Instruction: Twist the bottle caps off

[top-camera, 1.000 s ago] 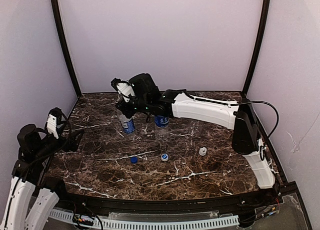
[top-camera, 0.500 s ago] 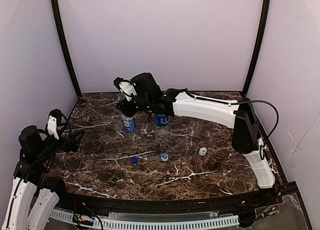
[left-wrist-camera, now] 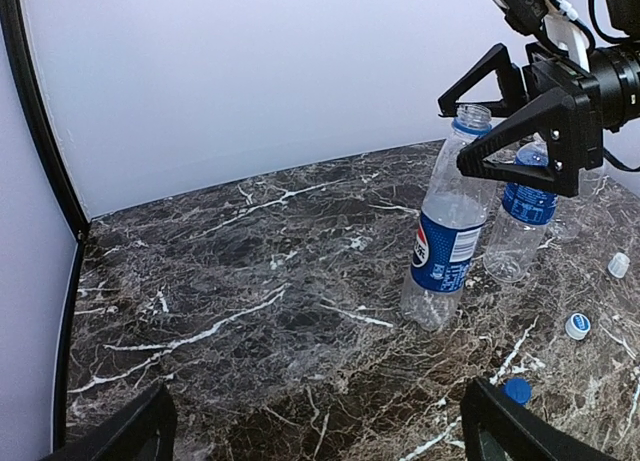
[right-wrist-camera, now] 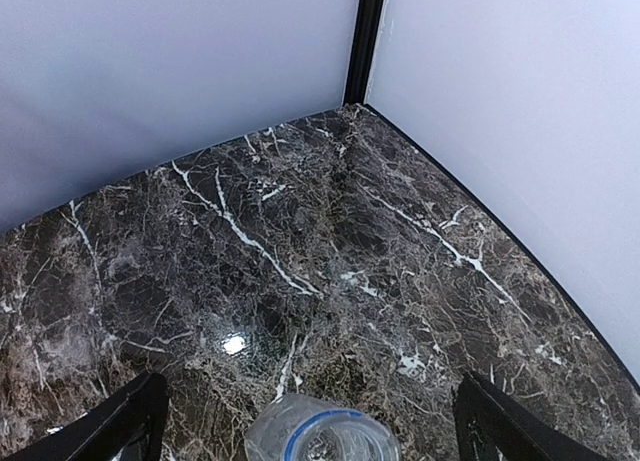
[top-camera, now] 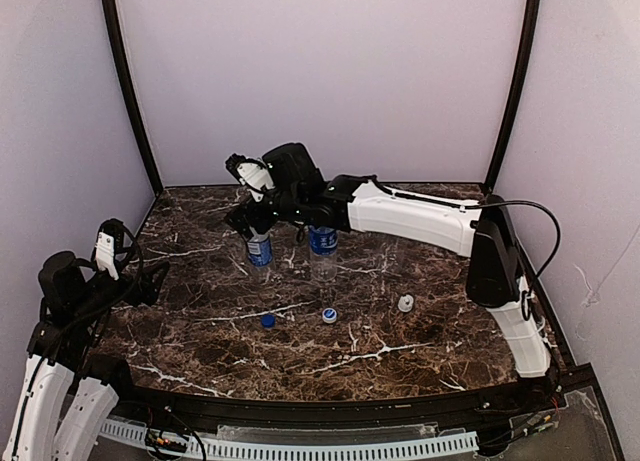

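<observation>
Over the far-left part of the table: the right gripper [left-wrist-camera: 455, 138] is hanging above a blue-labelled bottle [left-wrist-camera: 445, 241], its jaws standing wide apart.
Bottle and right gripper: the bottle's neck is sitting between the 2 black fingers [left-wrist-camera: 520, 141], which are flanking it without clamping it.
Bottle mouth: the right wrist view is showing an open mouth [right-wrist-camera: 322, 443] with a blue ring and no cap on it, directly below the gripper.
Second bottle: another blue-labelled bottle [top-camera: 322, 246] is standing upright just beside the first, on its right.
Caps: 3 loose caps are lying on the marble nearer the arm bases, a dark blue cap [top-camera: 268, 320], a white cap [top-camera: 329, 315] and another white cap [top-camera: 405, 303], all well apart from both grippers.
Left gripper: the left gripper [top-camera: 140, 259] is hovering at the table's left edge, jaws spread wide and gripping nothing.
</observation>
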You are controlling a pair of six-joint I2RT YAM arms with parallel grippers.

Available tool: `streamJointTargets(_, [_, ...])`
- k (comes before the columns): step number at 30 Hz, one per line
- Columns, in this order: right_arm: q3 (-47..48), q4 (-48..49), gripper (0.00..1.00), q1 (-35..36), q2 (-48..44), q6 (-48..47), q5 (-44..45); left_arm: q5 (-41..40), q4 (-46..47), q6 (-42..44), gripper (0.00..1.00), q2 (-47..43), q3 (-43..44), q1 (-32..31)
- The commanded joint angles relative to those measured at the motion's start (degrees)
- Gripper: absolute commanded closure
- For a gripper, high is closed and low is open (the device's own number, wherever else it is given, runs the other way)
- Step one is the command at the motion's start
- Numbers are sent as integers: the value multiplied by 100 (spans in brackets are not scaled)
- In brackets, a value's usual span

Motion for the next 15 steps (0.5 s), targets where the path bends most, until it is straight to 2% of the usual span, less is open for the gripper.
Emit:
streamJointTargets(1, [236, 48, 1, -57, -532, -178, 42, 37, 134, -41, 0, 55, -73, 32])
streamJointTargets(5, [97, 20, 1, -404, -1088, 47, 320, -21, 127, -43, 0, 62, -72, 32])
streamJointTargets(8, [-518, -86, 1, -969, -1712, 336, 714, -99, 118, -41, 0, 54, -82, 32])
streamJointTargets(12, [-1948, -304, 1, -1885, -2853, 1014, 813, -218, 106, -30, 0, 33, -80, 32])
streamJointTargets(15, [-3455, -304, 1, -2656, -3906, 1501, 882, -309, 108, -31, 0, 30, -88, 170])
